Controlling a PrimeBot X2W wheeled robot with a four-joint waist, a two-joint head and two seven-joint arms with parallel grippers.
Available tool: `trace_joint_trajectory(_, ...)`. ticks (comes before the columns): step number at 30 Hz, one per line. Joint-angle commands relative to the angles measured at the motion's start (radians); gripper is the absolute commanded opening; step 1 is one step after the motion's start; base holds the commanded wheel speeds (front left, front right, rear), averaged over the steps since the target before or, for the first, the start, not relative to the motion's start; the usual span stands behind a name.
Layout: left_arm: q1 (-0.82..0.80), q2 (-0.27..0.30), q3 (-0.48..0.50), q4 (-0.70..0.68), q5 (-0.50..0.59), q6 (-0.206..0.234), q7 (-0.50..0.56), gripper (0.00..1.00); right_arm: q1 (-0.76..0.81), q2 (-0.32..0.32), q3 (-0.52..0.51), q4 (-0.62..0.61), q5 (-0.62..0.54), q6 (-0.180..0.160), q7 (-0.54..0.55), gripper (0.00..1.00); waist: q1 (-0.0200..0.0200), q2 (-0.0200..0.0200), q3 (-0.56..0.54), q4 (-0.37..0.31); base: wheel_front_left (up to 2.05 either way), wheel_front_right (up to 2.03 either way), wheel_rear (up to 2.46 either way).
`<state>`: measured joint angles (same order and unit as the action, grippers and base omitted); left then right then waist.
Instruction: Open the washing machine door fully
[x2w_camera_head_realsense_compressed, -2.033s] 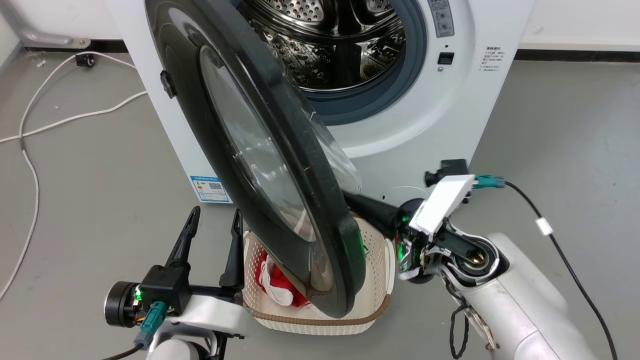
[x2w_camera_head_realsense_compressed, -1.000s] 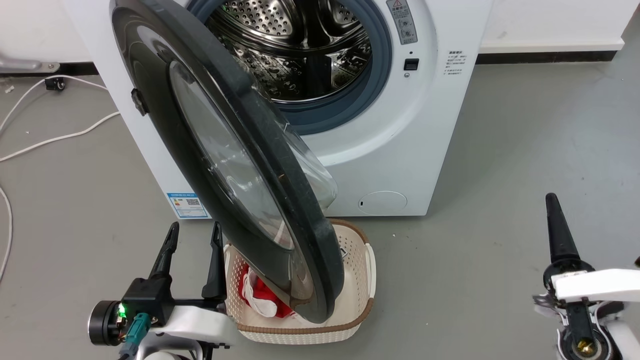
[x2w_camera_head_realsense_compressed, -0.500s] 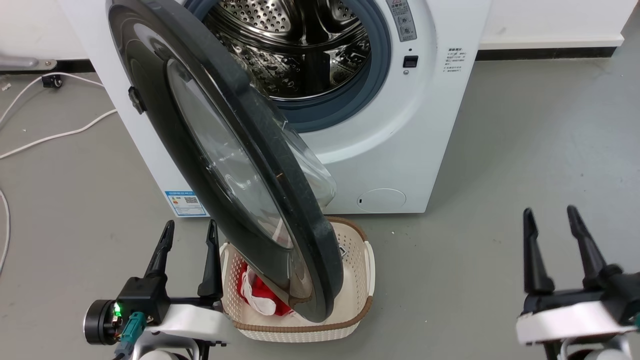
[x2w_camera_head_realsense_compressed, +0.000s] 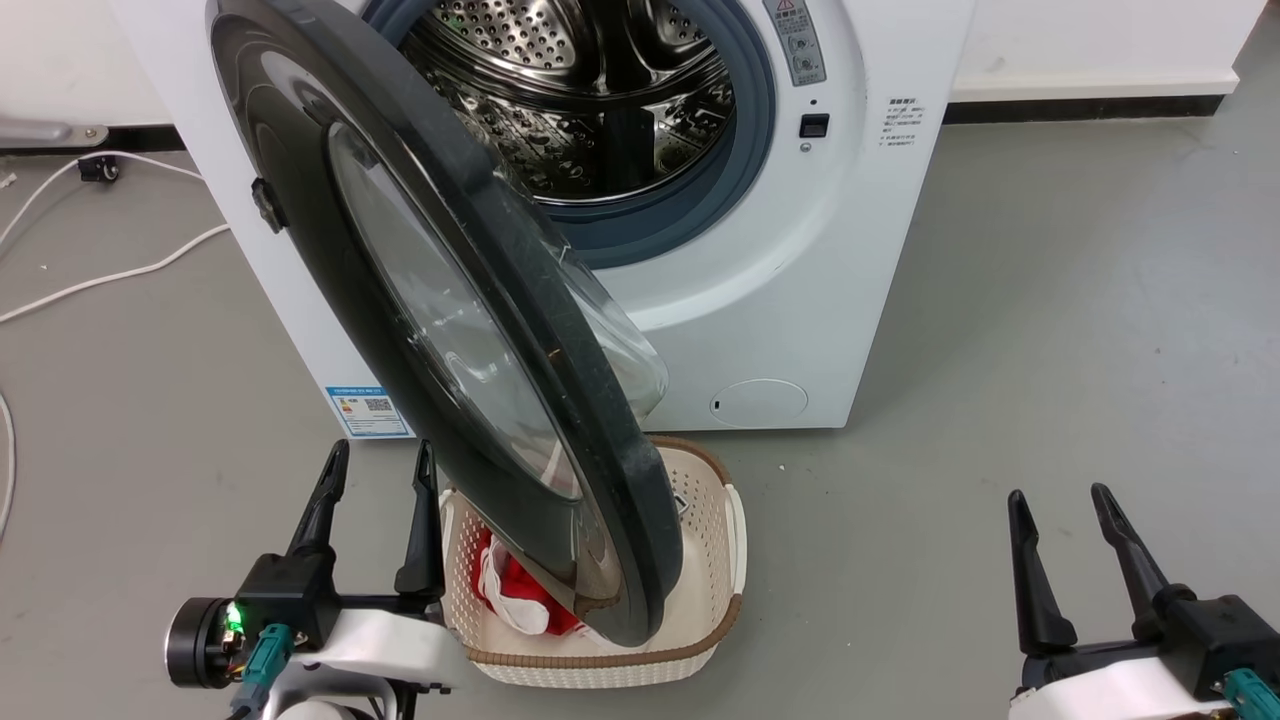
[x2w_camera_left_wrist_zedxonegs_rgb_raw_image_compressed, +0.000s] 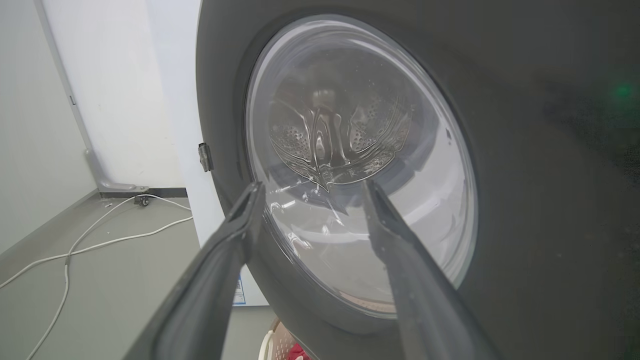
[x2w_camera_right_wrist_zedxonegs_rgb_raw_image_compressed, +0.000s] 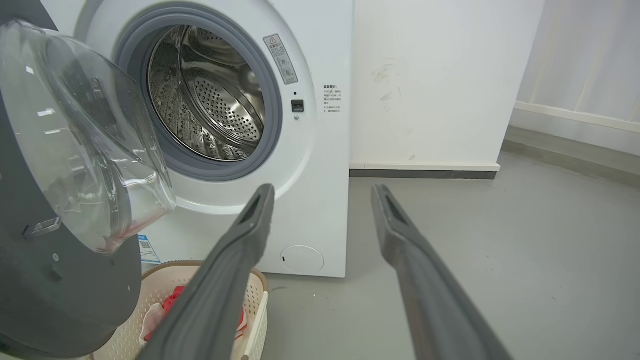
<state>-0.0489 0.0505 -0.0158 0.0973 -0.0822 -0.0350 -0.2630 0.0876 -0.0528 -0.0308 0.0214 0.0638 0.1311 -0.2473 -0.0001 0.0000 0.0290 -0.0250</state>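
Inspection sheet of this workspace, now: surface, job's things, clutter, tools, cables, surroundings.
Surface: grey floor; the machine and the basket stand on it.
Job's things: washing machine door swung well out, its lower edge above the basket; washing machine with its steel drum exposed.
Clutter: cream laundry basket in front of the machine, holding red and white cloth.
Grippers: left tool open, holding nothing, close to the door's outer face, contact cannot be told; right tool open, holding nothing, well apart from the door.
Cables: white cable lying on the floor left of the machine.
Surroundings: white wall with a dark baseboard behind.
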Motion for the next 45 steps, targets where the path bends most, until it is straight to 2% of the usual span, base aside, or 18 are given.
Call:
trace_joint_trajectory(1, -0.003, 0.000, 0.004, -0.002, 0.007, -0.003, -0.003, 1.00, -0.011, 0.004, -0.003, 0.003, 0.009, -0.001, -0.008, 1.00, 0.0001, 0.0000, 0.000, 0.000, 0.00, 0.00, 0.00)
trace_joint_trajectory(13, -0.004, 0.000, 0.004, 0.003, 0.011, -0.008, -0.003, 1.00, -0.026, 0.004, -0.017, 0.010, 0.025, -0.001, -0.016, 1.00, 0.0001, 0.0000, 0.005, -0.001, 0.00, 0.00, 0.00)
trace_joint_trajectory(15, -0.004, 0.000, 0.004, 0.004, 0.007, -0.008, -0.003, 0.27, -0.026, 0.004, -0.017, 0.009, 0.024, -0.001, -0.017, 1.00, 0.0001, 0.0000, 0.005, -0.002, 0.00, 0.00, 0.00)
trace_joint_trajectory(16, -0.005, 0.000, 0.004, 0.003, 0.010, -0.008, -0.003, 0.00, -0.026, 0.004, -0.016, 0.008, 0.025, -0.001, -0.018, 1.00, 0.0001, 0.0000, 0.006, -0.002, 0.00, 0.00, 0.00)
trace_joint_trajectory(32, -0.050, 0.001, 0.017, -0.092, 0.031, -0.016, -0.003, 0.00, -0.030, 0.005, -0.021, 0.011, 0.039, -0.001, -0.018, 1.00, 0.0001, 0.0000, 0.010, 0.005, 0.00, 0.00, 0.00)
trace_joint_trajectory(39, -0.098, 0.000, 0.034, -0.239, 0.033, 0.000, -0.003, 0.00, -0.023, 0.004, -0.018, 0.011, 0.036, -0.001, -0.018, 1.00, 0.0001, 0.0000, 0.004, 0.008, 0.00, 0.00, 0.00)
trace_joint_trajectory(45, -0.144, 0.000, 0.010, -0.415, 0.051, 0.006, -0.003, 0.00, -0.016, 0.004, -0.023, 0.013, 0.035, -0.001, -0.018, 1.00, 0.0001, 0.0000, -0.003, 0.007, 0.00, 0.00, 0.00)
